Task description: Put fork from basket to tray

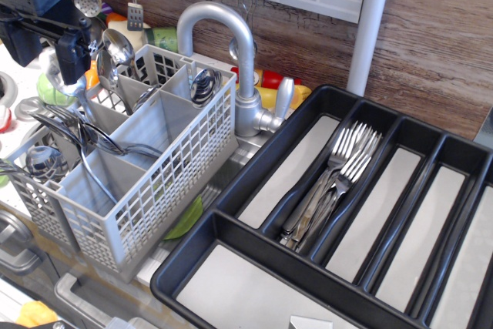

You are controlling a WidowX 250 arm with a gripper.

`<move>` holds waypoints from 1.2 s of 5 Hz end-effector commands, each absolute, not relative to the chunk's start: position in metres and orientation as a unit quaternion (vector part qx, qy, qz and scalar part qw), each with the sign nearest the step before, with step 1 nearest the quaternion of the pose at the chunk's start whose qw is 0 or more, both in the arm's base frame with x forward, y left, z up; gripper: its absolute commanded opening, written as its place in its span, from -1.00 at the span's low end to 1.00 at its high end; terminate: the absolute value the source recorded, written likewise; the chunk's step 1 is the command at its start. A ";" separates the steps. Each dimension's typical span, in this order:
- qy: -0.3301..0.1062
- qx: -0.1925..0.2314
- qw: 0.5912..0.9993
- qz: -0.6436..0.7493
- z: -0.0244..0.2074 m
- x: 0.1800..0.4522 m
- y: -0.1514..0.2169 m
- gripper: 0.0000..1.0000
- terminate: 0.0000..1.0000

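The black tray fills the near right of the counter, its long slots running up toward the far right corner. One slot already holds a pile of forks, tines pointing to the far wall, handles toward the near edge. The slots either side of it lie bare.

To the left stands the grey basket, tilted toward the near left corner. A fork leans out of a pocket on its left side, tines up and spread toward the left edge, its handle running down inside. Spoons stand in the far pockets, and one more spoon bowl shows low at the left edge.

Beyond the basket rises the grey tap. In the far left corner the gripper hangs above the basket's left end, near the spoons. It is dark and partly cut off, so I cannot tell whether its jaws are spread or closed; it seems to hold nothing.

The step in hand looks like the reach for that fork. It is best taken at the neck below the tines, clear of the neighbouring spoons, then lifted straight up so the handle slides free of the lattice.
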State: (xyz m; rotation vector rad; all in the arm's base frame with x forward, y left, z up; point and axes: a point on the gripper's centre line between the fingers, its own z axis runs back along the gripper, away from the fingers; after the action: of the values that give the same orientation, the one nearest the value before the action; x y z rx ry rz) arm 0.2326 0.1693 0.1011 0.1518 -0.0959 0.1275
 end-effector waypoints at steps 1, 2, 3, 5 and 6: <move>-0.048 0.076 0.994 0.064 0.101 0.233 0.169 1.00 -1.00; -0.045 0.061 0.994 0.080 0.094 0.234 0.181 1.00 -1.00; -0.045 0.050 0.994 0.080 0.089 0.235 0.189 1.00 -1.00; -0.037 0.047 0.995 0.085 0.078 0.232 0.194 1.00 -1.00; -0.034 0.049 0.995 0.083 0.076 0.229 0.196 1.00 -1.00</move>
State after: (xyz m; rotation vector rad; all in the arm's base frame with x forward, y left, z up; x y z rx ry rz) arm 0.2267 0.1916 0.0680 0.0785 -0.0478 0.1790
